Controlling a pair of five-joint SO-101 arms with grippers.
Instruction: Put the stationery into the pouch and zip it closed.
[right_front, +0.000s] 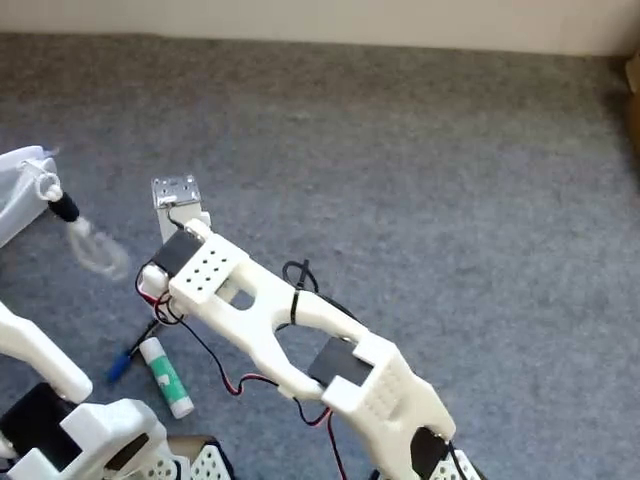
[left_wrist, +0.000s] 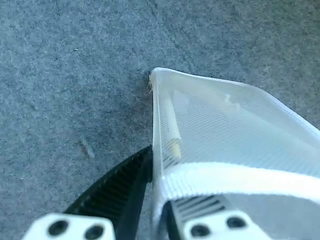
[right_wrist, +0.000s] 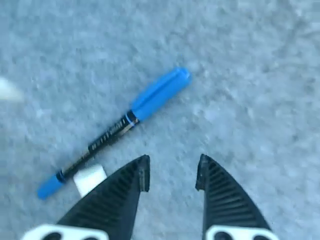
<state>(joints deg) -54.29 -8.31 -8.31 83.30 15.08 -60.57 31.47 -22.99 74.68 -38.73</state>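
High view, left to right: mesh pouch (right_front: 20, 190) seen at left edge of grey table (right_front: 450, 180); blue pen (right_front: 120, 368) and green-white glue stick (right_front: 166, 377) laid close together near front, below right arm's wrist (right_front: 205, 270). Left wrist view: pouch edge pinched between closed jaws of left gripper (left_wrist: 159, 175); pale stick (left_wrist: 171, 131) seen inside pouch. Right wrist view: right gripper (right_wrist: 172, 172) held just beside pen, jaws parted, nothing gripped
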